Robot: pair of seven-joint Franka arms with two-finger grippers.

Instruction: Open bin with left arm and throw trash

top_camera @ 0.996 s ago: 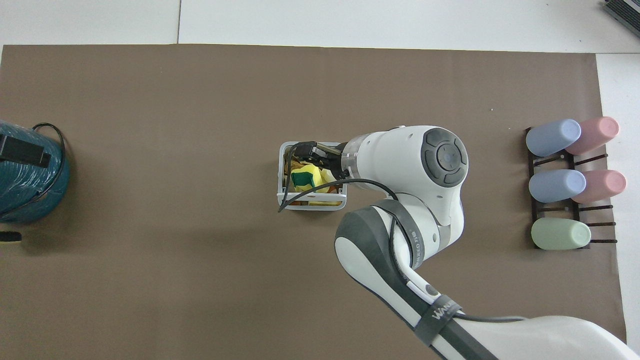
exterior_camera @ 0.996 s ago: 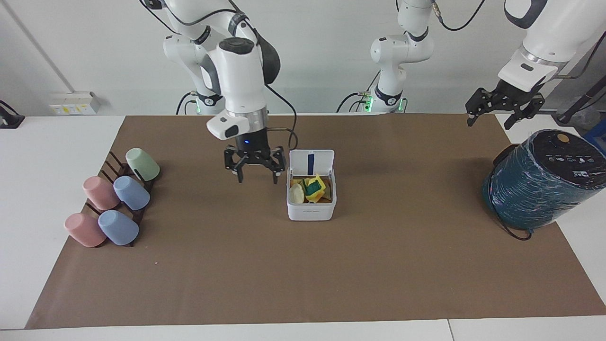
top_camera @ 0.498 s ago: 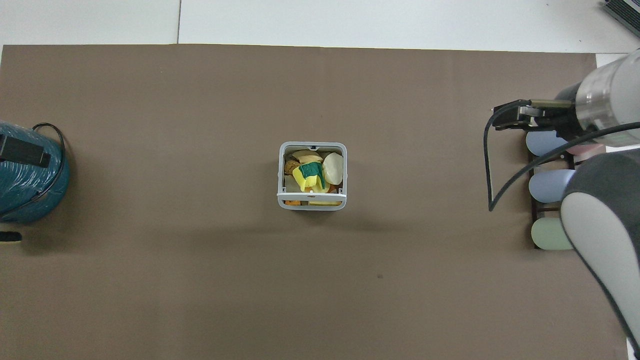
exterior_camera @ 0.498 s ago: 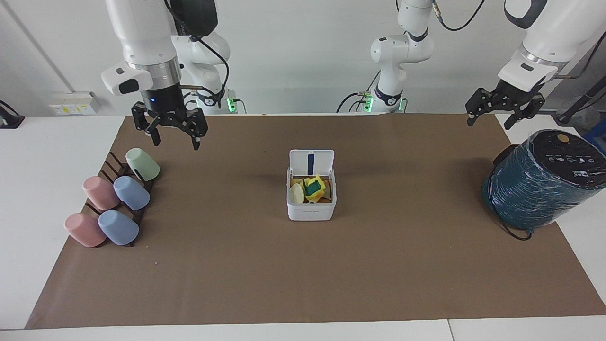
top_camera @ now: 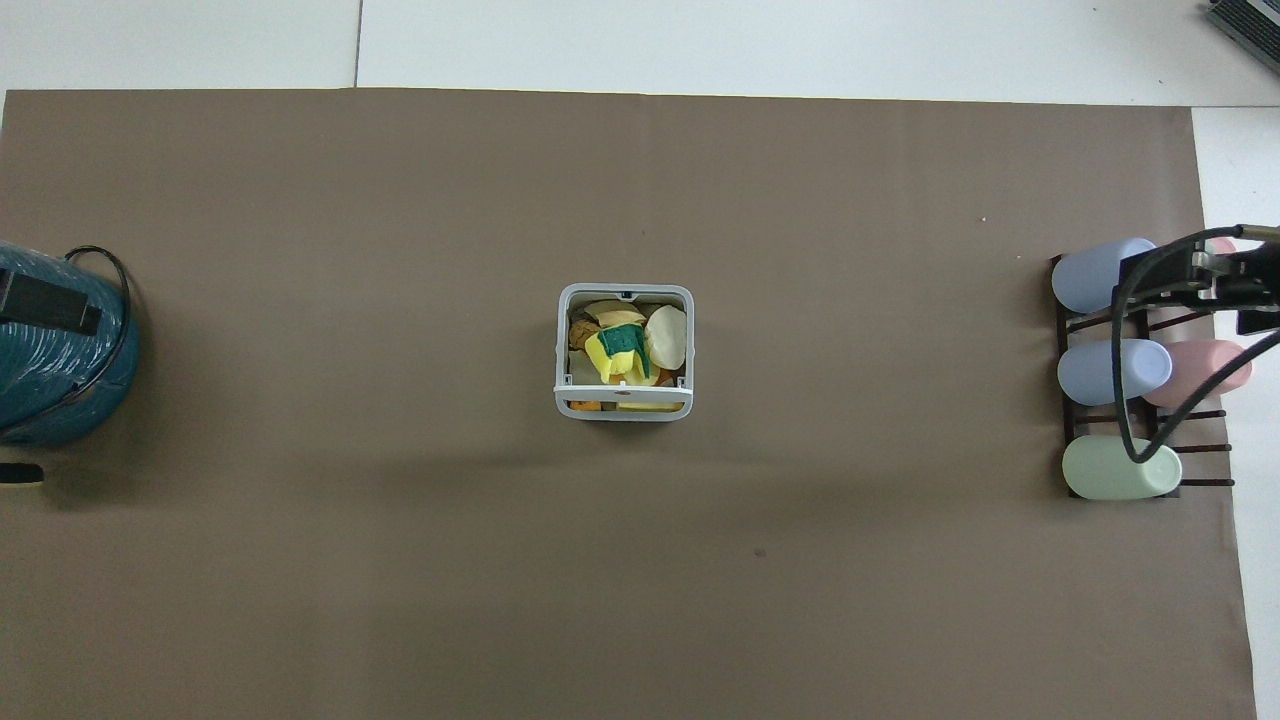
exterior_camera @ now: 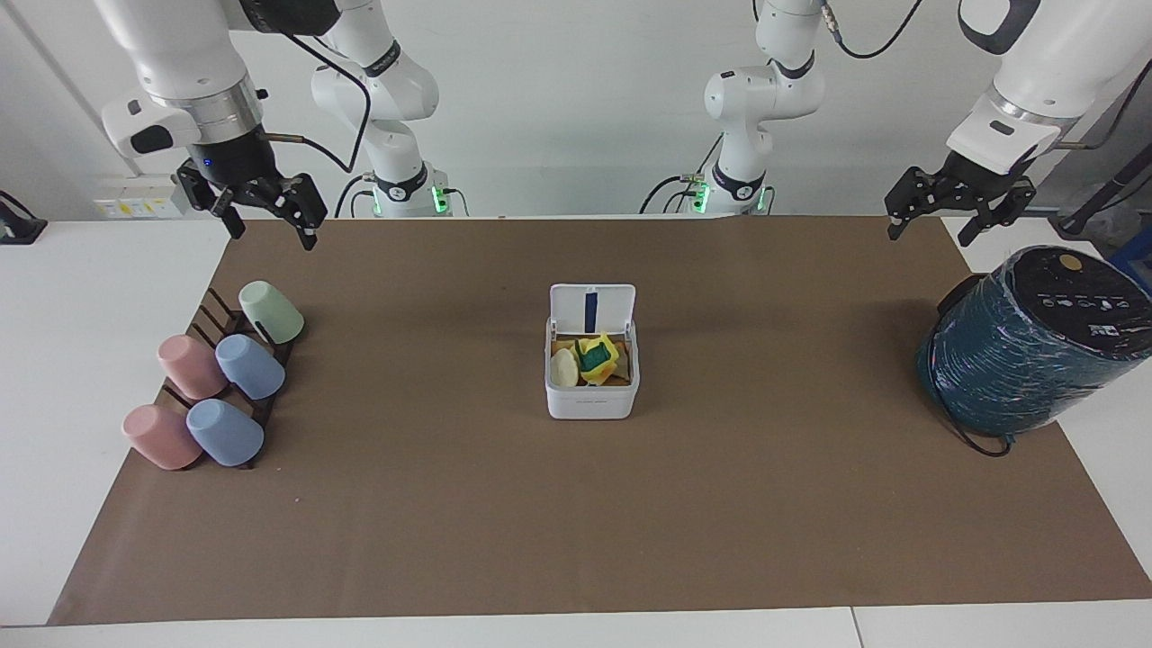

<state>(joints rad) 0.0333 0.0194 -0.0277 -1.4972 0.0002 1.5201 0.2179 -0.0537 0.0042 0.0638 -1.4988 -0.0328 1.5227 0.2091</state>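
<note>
Overhead view shows the bin (top_camera: 624,350) open with trash (top_camera: 620,352) inside — both claws, left (exterior_camera: 956,211) and right (exterior_camera: 259,209), gape empty, so only closing remains.

Bright, even light; soft faint shadows; sharp throughout.

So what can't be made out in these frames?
- Bin bottom: both views, covered by the top trash.
- Left gripper: outside the overhead view; the facing view shows it over the table corner near the teal cylinder.
- Right gripper: overhead, cut off by the edge above the cup rack.
- Lid top: faces away.
</note>
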